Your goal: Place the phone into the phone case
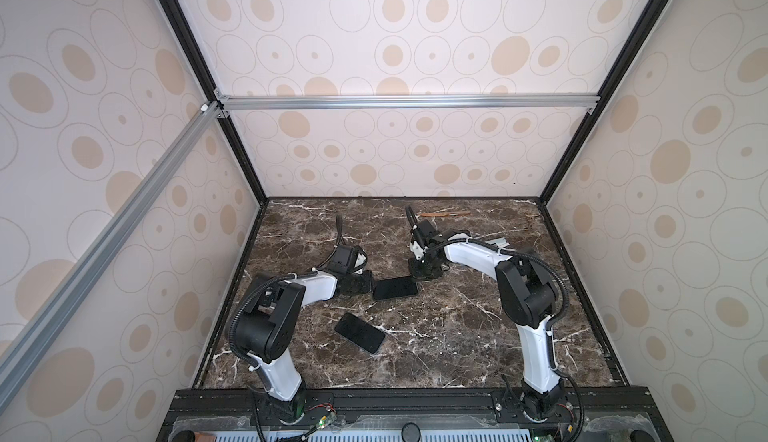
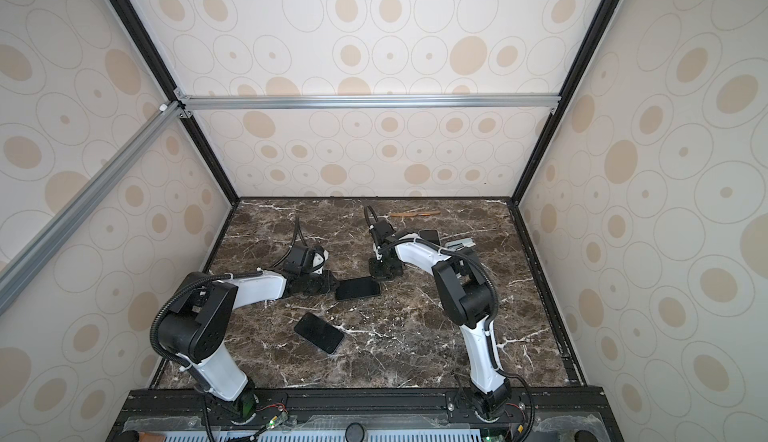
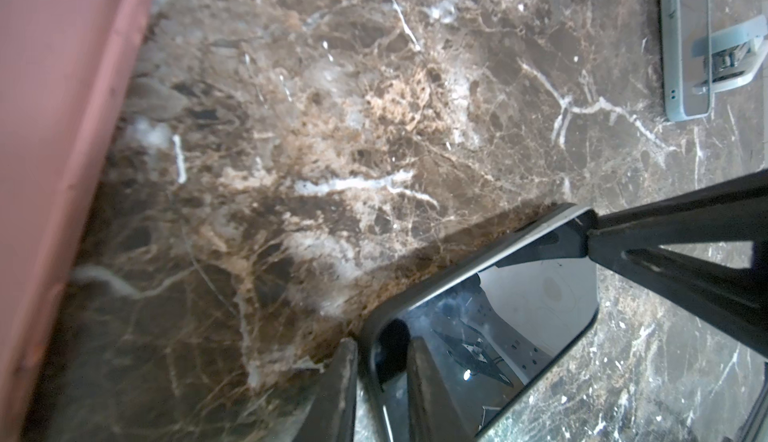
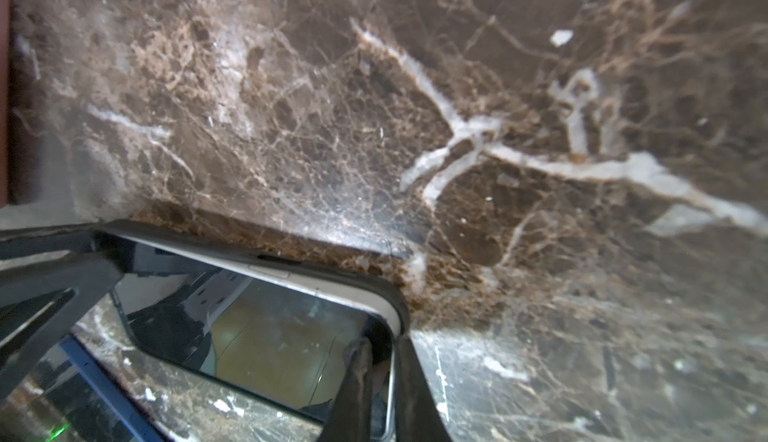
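Observation:
A dark-screened phone [image 1: 395, 287] [image 2: 357, 287] lies in a black phone case [image 3: 376, 319] [image 4: 397, 301] mid-table. The phone's silver edge [image 4: 266, 267] shows above the case rim along one long side. My left gripper [image 1: 369, 284] [image 3: 382, 382] is part open at the case's left end, one finger outside the rim and one on the screen [image 3: 519, 307]. My right gripper [image 1: 420, 271] [image 4: 380, 377] is shut on the case's corner at the right end. Each wrist view also shows the other arm's black finger [image 3: 665, 261] [image 4: 50, 278] at the opposite end.
A second dark phone [image 1: 360, 332] [image 2: 319, 332] lies loose nearer the front. Behind the right arm sit another phone [image 2: 429, 236] and a pale grey-blue case with a stand [image 2: 457, 244] [image 3: 685, 45]. A thin brown object [image 1: 444, 213] lies by the back wall.

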`<state>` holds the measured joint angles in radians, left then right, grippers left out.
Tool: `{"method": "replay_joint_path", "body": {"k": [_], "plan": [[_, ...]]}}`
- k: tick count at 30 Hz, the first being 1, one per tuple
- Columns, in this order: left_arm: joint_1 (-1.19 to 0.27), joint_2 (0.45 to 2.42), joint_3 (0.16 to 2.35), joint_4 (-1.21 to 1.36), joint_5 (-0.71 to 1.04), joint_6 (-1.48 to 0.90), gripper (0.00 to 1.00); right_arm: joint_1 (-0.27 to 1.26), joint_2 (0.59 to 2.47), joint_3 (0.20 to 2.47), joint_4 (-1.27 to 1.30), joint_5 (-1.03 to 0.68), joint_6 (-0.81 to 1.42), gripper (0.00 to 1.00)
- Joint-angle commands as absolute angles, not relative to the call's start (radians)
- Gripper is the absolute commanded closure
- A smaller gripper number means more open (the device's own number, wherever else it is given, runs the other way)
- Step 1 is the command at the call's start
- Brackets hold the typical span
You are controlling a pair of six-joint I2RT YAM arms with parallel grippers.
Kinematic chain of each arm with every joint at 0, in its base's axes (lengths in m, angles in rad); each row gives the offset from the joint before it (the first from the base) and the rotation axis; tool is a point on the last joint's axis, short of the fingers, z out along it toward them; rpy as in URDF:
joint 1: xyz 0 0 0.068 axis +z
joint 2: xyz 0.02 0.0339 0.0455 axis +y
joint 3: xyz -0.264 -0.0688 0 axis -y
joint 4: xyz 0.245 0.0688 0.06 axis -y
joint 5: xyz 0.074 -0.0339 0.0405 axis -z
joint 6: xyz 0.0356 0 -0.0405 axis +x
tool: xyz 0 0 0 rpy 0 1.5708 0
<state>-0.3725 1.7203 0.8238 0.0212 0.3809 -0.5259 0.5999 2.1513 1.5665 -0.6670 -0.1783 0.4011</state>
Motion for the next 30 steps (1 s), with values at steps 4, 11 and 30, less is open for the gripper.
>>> {"method": "replay_joint_path", "body": {"k": [4,11,30], "plan": [[-0.378,1.699,0.830,0.017,0.378,-0.524,0.78,0.678,2.475,1.439,-0.757,0.004,0.416,0.88],[-0.379,1.685,0.828,0.014,0.358,-0.518,0.78,0.692,2.412,1.415,-0.738,0.008,0.424,0.87],[-0.377,1.683,0.869,-0.021,0.310,-0.482,0.77,0.691,2.265,1.760,-0.902,-0.024,0.296,0.74]]}}
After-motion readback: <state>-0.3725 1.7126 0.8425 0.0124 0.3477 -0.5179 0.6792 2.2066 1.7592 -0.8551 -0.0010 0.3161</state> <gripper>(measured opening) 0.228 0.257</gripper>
